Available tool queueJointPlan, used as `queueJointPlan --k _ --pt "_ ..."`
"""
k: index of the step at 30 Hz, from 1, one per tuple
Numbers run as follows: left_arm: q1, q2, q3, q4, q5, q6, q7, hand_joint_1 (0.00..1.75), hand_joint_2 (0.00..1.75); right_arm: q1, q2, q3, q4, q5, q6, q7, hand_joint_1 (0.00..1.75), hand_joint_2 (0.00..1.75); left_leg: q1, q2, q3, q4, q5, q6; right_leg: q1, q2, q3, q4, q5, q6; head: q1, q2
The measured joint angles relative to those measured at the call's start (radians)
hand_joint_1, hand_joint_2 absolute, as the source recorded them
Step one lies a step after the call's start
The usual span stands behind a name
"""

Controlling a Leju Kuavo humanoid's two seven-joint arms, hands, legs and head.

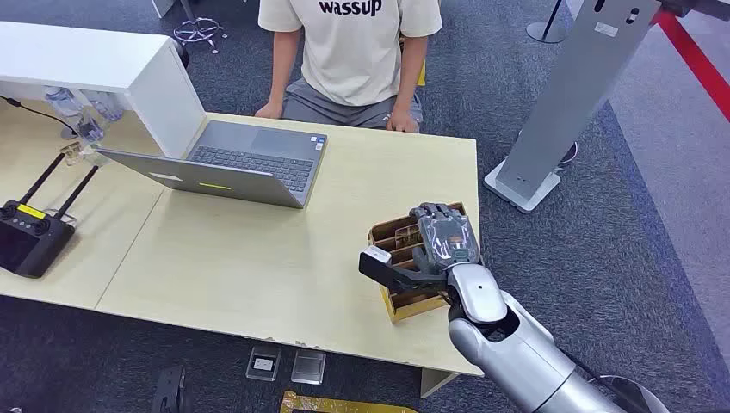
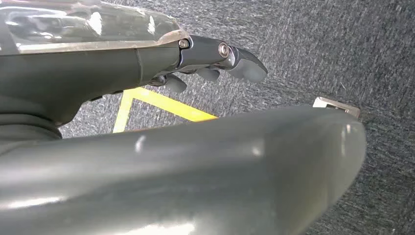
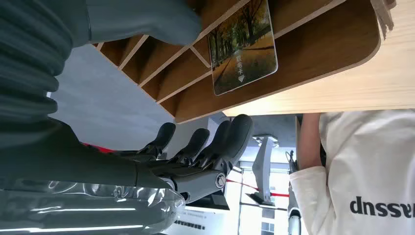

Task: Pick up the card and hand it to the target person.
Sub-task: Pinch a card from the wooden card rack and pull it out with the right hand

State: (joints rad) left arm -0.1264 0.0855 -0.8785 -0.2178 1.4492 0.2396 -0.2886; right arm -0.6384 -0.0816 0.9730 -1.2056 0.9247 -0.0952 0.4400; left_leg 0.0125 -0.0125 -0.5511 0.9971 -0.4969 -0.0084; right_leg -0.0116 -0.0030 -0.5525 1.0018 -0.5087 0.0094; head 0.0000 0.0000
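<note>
Right robot hand (image 1: 441,237) sits over the slotted wooden card holder (image 1: 405,303) at lower right of the head frame, near the table (image 1: 258,267) edge closest to the robot. Fingers extended and apart, thumb out to the side; nothing held. Reads as a pre-grasp pose: fingers on one side of the slots, thumb on the other, ready to pinch.

The card (image 3: 242,46) stands upright in one slot of the holder, upper middle of the right wrist frame; autumn tree photo on its face, top part sticking out above the dividers. That exposed part is the only grab point, hence the top-down approach. The fingers (image 3: 215,147) are near the holder but apart from the card, no contact yet.

Left robot hand (image 2: 215,61) hangs over the carpet floor, holding nothing, fingers look loosely curled. Idle, since the holder is on the right side.

Person (image 1: 351,52) in a white T-shirt sits at the far table edge, top centre of the head frame, hands resting at the edge; likely the recipient. Laptop (image 1: 232,163) between them and the left part of the table; handover path from the holder looks unobstructed.

Judgement: grasp step not yet done.
</note>
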Motion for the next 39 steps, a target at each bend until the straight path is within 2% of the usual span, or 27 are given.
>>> queueJointPlan --k 5,16,20,27,35,39 --pt "0.001 0.0 0.0 0.0 0.001 0.0 -0.002 0.0 0.0 -0.001 0.004 0.002 0.008 0.0 0.0 0.0 0.64 1.75 0.0 0.0 0.0 0.0 0.0 0.0 0.0 0.0 0.0 0.0 0.0 0.0 0.0 0.0" --pt "0.008 0.0 0.0 0.0 0.003 0.0 -0.006 0.0 0.0 -0.005 0.009 0.015 0.02 -0.005 0.0 0.0 0.79 1.75 0.0 0.0 0.0 0.0 0.0 0.0 0.0 0.0 0.0 0.0 0.0 0.0 0.0 0.0" --pt "0.011 0.0 0.0 0.0 0.003 0.0 -0.007 0.0 0.0 -0.005 0.009 0.015 0.02 -0.006 0.0 0.0 0.97 1.75 0.0 0.0 0.0 0.0 0.0 0.0 0.0 0.0 0.0 0.0 0.0 0.0 0.0 0.0" --pt "0.011 0.0 0.0 0.0 0.003 -0.003 -0.008 0.0 0.0 -0.009 0.009 0.016 0.02 -0.013 -0.004 0.003 1.18 1.75 0.0 0.0 0.0 0.0 0.0 0.0 0.0 0.0 0.0 0.0 0.0 0.0 0.0 0.0" --pt "0.011 0.0 0.0 0.0 0.003 -0.003 -0.008 0.0 0.0 -0.009 0.009 0.016 0.02 -0.013 -0.005 0.007 1.09 1.75 0.0 0.0 0.0 0.0 0.0 0.0 0.0 0.0 0.0 0.0 0.0 0.0 0.0 0.0" --pt "0.01 0.0 0.0 0.0 0.002 -0.003 -0.008 0.0 0.0 -0.009 0.009 0.016 0.02 -0.013 -0.005 0.007 1.13 1.75 0.0 0.0 0.0 0.0 0.0 0.0 0.0 0.0 0.0 0.0 0.0 0.0 0.0 0.0"
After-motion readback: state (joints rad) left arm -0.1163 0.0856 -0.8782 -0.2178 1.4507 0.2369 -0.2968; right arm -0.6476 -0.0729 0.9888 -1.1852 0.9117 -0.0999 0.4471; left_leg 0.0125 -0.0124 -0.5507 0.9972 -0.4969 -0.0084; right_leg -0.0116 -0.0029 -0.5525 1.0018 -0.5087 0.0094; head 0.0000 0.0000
